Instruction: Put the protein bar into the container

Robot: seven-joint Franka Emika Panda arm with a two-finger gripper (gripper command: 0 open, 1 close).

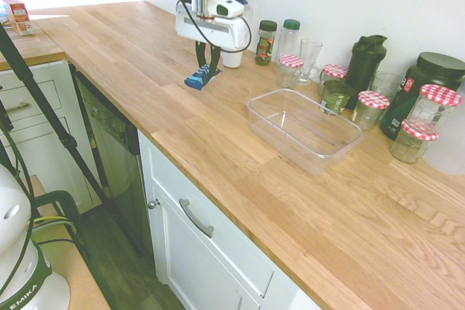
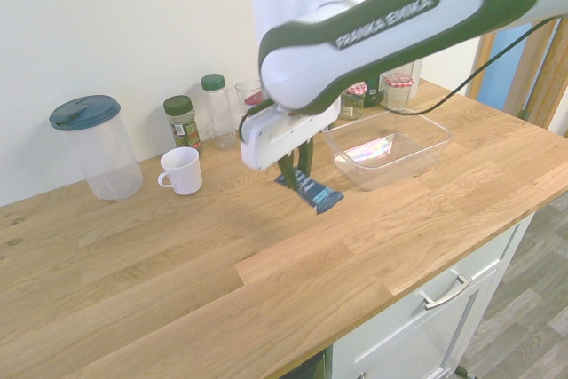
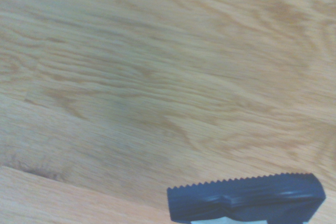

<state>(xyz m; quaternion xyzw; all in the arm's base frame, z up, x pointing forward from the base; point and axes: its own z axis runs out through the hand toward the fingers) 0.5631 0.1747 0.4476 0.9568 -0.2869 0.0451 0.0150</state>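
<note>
- Landmark: the container (image 1: 304,130), clear, lidless, on the wood counter (image 1: 218,172).
- My gripper (image 1: 206,67) is clenched on the protein bar (image 2: 312,192), blue wrapper, bar held above the counter, short of the container and outside its rim.
- Wall side of the container: glass jars with red-checked lids (image 1: 371,107), a dark green shaker bottle (image 1: 365,67) and a big dark tub (image 1: 421,92).
- Far from the container, past my gripper: white mug (image 2: 182,171) and a clear canister with a blue lid (image 2: 99,146). Between them and the container, by the wall: green-lidded jar (image 2: 182,122) and green-capped bottle (image 2: 218,111).
- Below the container: white cabinet front (image 1: 207,241) with a curved handle (image 1: 196,218); dishwasher (image 1: 112,157) further along. Pale wall (image 2: 133,24) behind; grey wood-look floor (image 2: 510,308) beyond the counter end.
- Hard to see: my arm cuts across the second exterior view and hides some of the things behind the container. Mug mostly behind my gripper in the first exterior view.
- Wrist view: soft wood grain, only a serrated wrapper end at the edge, rest of the bar cut off. Wrapper print too small to read.
</note>
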